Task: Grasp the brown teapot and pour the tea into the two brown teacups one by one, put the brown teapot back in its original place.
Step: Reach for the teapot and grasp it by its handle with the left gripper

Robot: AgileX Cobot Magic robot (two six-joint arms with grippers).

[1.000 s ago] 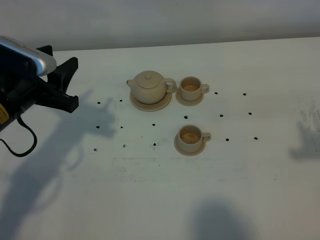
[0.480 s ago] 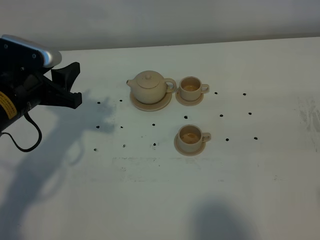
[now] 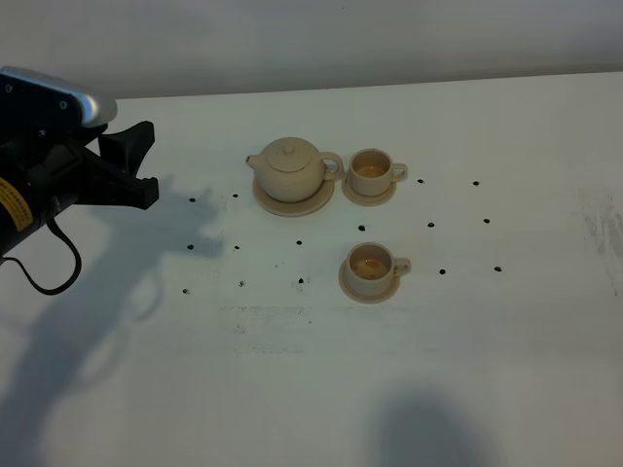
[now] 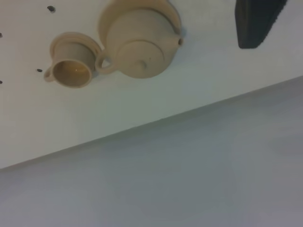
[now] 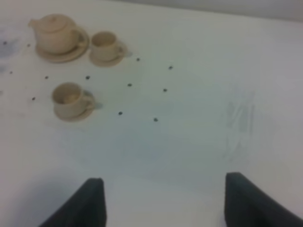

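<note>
The brown teapot (image 3: 290, 167) stands lid on, upright, on its wide saucer, the original place (image 3: 294, 204), at the table's far middle. One brown teacup (image 3: 372, 171) stands on a small saucer just right of it; the other (image 3: 370, 265) stands on its saucer nearer the front. Both hold brownish liquid. My left gripper (image 3: 134, 166) is open and empty, well to the left of the teapot. The left wrist view shows the teapot (image 4: 139, 42), one cup (image 4: 71, 71) and one finger (image 4: 258, 21). My right gripper (image 5: 163, 203) is open and empty, far from the teapot (image 5: 54, 30) and cups (image 5: 105, 43) (image 5: 68, 97).
The white table (image 3: 321, 370) carries several small black dots (image 3: 299, 242) around the tea set. A grey wall (image 3: 311, 39) rises behind the far edge. Arm shadows lie at the left and the front.
My left gripper has moved slightly up and right, then held still. The shadow at the right edge has gone. Teapot and cups have not moved.
</note>
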